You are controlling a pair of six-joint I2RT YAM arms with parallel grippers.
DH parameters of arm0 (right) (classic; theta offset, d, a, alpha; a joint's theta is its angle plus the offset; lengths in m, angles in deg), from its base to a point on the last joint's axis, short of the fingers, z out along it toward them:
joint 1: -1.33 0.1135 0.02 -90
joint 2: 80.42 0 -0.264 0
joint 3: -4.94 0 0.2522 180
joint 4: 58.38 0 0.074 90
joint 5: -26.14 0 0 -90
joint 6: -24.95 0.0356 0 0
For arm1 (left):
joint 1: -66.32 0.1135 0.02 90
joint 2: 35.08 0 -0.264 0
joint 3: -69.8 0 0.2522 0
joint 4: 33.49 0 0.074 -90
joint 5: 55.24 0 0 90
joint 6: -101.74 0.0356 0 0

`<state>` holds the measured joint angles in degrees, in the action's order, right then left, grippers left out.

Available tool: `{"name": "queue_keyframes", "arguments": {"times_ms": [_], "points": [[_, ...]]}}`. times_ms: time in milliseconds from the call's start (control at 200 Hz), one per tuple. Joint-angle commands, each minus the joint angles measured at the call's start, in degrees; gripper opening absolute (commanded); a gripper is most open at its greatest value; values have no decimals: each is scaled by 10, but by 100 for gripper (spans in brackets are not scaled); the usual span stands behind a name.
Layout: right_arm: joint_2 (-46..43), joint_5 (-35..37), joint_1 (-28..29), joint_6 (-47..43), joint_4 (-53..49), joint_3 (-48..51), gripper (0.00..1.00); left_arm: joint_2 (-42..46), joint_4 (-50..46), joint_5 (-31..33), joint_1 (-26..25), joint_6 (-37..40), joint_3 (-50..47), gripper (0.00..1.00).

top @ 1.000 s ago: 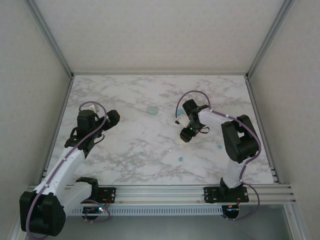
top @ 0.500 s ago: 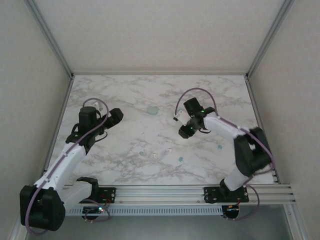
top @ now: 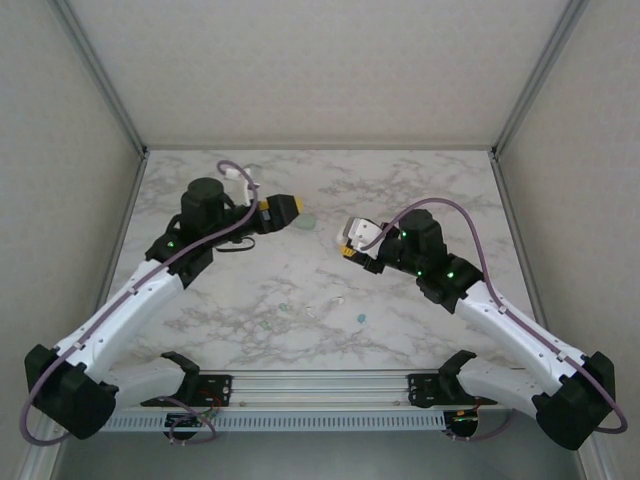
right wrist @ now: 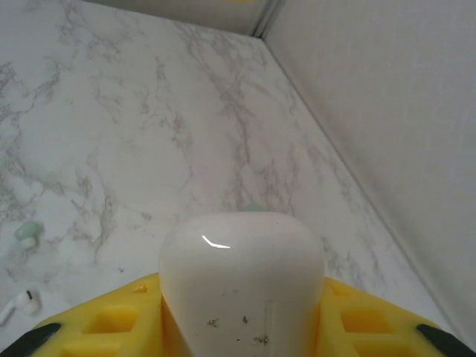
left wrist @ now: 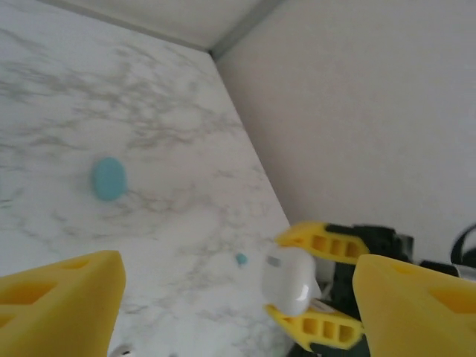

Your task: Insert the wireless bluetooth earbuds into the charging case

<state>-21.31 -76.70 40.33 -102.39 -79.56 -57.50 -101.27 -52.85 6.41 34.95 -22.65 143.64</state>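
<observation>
- The right gripper [top: 356, 240] pinches the white charging case [right wrist: 242, 279] between its yellow fingers [right wrist: 357, 316].
- The held case is raised above the marble table [top: 450, 190], right of the table's centre.
- The left gripper [top: 284, 207] has its yellow fingers [left wrist: 63, 297] spread, with nothing between them.
- In the top view, the left gripper sits just beside a pale green case [top: 305, 220], which lies flat on the table towards the far side.
- The two grippers face each other across the table's middle and stay apart.
- The earbuds lie loose on the near-centre of the table, between the two arms and well apart from the held case.
- A teal earbud [top: 362, 318] lies nearest the right arm.
- A pale green earbud [right wrist: 28, 232] and a white earbud [right wrist: 18, 303] lie near each other.
</observation>
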Motion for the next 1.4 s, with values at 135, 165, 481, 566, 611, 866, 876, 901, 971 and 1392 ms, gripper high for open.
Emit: {"name": "queue_keyframes", "arguments": {"times_ms": [135, 165, 481, 566, 611, 866, 876, 901, 971, 1392], "points": [[-5, 18, 11, -3, 85, -1, 31, -62, -54, -17, -70, 52, 66, 69], [-4, 20, 11, -3, 89, 0, 32, -66, -55, -17, -76, 53, 69, 69], [13, 22, 12, 10, 98, -6, 32, -97, -69, -29, -105, 67, 96, 70], [15, 22, 12, 14, 101, -6, 32, -100, -67, -33, -106, 68, 97, 69], [17, 23, 12, 17, 103, -6, 32, -102, -69, -33, -107, 71, 97, 67], [17, 20, 13, 31, 115, -5, 33, -110, -67, -40, -109, 72, 96, 53], [17, 20, 13, 31, 114, -5, 33, -110, -67, -41, -109, 72, 97, 53], [16, 18, 13, 33, 115, -5, 33, -112, -67, -43, -109, 73, 98, 52], [17, 14, 13, 34, 116, -5, 33, -116, -68, -44, -109, 73, 98, 49], [14, -7, 13, 36, 124, -3, 33, -136, -57, -57, -111, 70, 110, 40]]}}
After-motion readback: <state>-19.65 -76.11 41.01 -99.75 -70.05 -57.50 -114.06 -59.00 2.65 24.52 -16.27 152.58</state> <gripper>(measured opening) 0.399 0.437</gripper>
